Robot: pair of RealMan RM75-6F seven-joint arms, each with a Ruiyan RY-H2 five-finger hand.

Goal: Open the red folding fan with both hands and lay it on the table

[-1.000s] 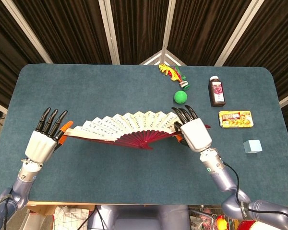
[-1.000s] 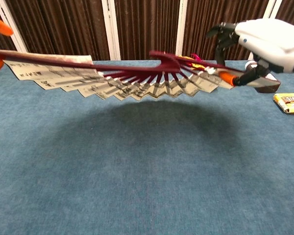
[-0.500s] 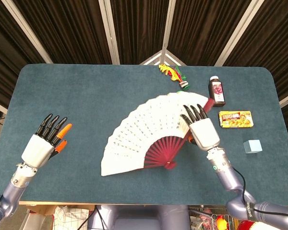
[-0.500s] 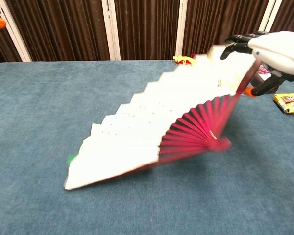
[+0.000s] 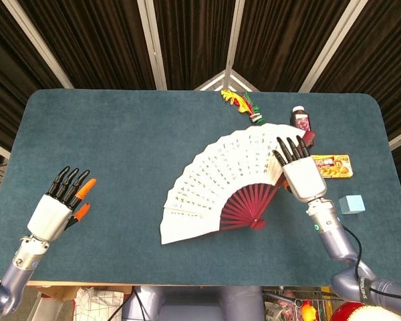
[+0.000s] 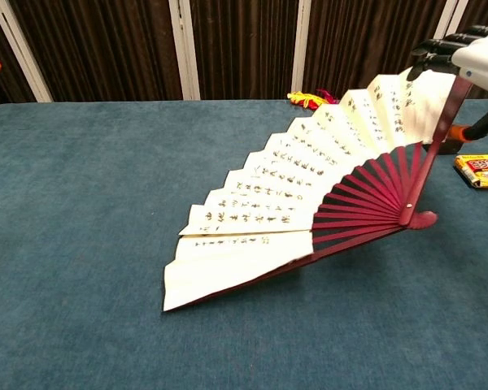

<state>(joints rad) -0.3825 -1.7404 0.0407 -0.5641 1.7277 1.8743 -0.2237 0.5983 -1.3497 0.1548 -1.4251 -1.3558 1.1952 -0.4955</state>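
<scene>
Fan (image 5: 220, 177) is spread, one end down, right hand (image 5: 299, 175) gripping its raised rib; left hand (image 5: 57, 207) empty, fingers apart.

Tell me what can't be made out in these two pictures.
- Right hand: the chest view's right edge cuts it off; in the head view its back hides the grip on the red folding fan.
- Dark bottle: the fan's top corner covers its lower half in the head view.
- Fan's writing: too small to read in the head view.
- Left hand: the chest view shows only an orange fingertip at its left edge.
</scene>
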